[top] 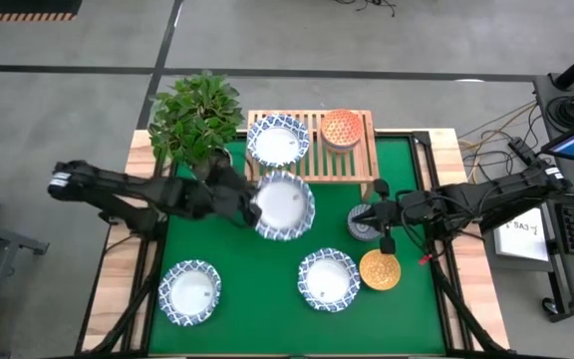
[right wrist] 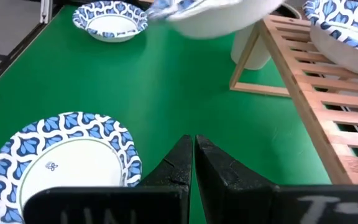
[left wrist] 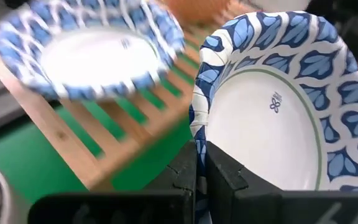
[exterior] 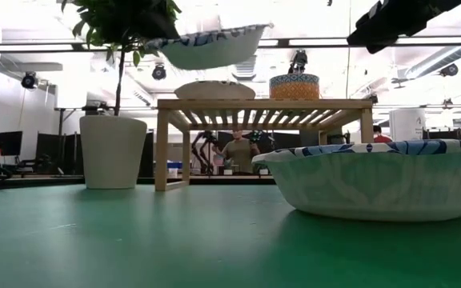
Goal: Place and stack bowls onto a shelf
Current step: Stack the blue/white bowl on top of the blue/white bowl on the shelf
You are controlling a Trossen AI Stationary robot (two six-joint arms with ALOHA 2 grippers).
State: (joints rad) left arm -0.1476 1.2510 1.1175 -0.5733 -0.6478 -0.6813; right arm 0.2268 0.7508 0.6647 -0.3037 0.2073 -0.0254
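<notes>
Green felt covers the tabletop (top: pixel 267 269); a slatted light-wood shelf (top: pixel 352 162) stands at its far edge. Left claw (left wrist: pixel 199 163) pinches the rim of a wide blue-and-white bowl (top: pixel 285 205), held aloft, tilted, just near of the shelf. The shelf already carries one matching bowl (top: pixel 277 140) at its left end and an orange bowl (top: pixel 341 128) to the right. Stacking looks next: the target lies just beyond, slightly left. Right claw (right wrist: pixel 194 163), fingers closed and empty, hangs near a grey bowl (top: pixel 364 221) and a yellow bowl (top: pixel 380 270). The wide bowls look thin, paper-like, with glossy centres.
</notes>
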